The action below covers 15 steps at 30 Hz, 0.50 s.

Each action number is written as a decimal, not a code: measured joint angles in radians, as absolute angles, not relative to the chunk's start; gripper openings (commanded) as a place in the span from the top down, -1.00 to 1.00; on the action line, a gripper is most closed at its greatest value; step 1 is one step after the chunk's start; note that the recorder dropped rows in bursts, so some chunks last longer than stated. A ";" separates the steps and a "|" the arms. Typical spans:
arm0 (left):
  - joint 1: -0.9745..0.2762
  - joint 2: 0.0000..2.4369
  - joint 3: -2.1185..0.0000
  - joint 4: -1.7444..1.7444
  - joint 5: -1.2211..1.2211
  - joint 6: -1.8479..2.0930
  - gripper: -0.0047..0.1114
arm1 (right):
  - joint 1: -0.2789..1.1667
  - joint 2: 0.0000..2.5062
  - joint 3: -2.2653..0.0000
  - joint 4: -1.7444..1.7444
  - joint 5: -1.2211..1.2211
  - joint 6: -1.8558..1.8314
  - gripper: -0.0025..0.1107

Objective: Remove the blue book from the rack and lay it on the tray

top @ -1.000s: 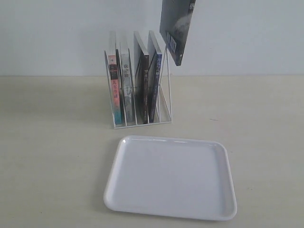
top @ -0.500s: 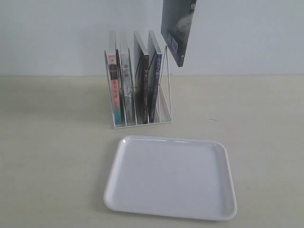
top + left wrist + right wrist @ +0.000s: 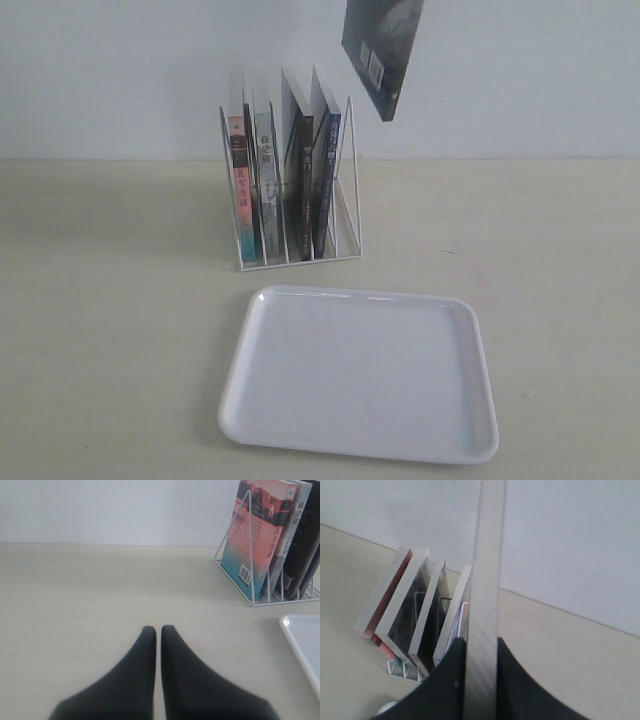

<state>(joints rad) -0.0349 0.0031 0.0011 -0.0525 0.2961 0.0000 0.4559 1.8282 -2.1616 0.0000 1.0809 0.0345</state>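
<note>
The white wire rack [image 3: 350,172] holds several upright books; the blue book [image 3: 326,180], with its blue spine and white characters, stands in the rightmost filled slot. High above and to the right of the rack hangs a dark grey-blue book [image 3: 383,55] with a barcode, tilted. My right gripper [image 3: 481,640] is shut on that dark book [image 3: 485,580], whose page edge faces the camera; this gripper is out of the exterior view. The white tray [image 3: 470,312] lies in front of the rack with nothing on it. My left gripper [image 3: 158,628] is shut and holds nothing, low over the table left of the rack [image 3: 287,602].
A pink-spined book [image 3: 240,190], a pale grey one [image 3: 266,180] and a dark one [image 3: 302,185] fill the other slots. The rack's rightmost slot is vacant. A white wall stands close behind the rack. The tray's corner [image 3: 300,640] shows in the left wrist view.
The dark book in my right gripper has risen a little and drifted slightly right. The rack, its books and the tray have not moved.
</note>
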 measured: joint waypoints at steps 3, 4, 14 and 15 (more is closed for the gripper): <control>-0.035 0.003 0.001 -0.052 0.296 0.000 0.85 | 0.456 1.879 -2.162 0.032 1.074 0.034 0.96; -0.035 0.003 0.001 -0.052 0.296 0.000 0.85 | 0.456 1.899 -2.162 0.042 1.068 0.033 0.96; -0.035 0.003 0.001 -0.052 0.296 0.000 0.85 | 0.456 2.001 -2.160 0.052 1.005 0.030 0.96; -0.035 0.003 0.001 -0.052 0.296 0.000 0.85 | 0.456 2.009 -2.160 0.052 0.993 0.028 0.96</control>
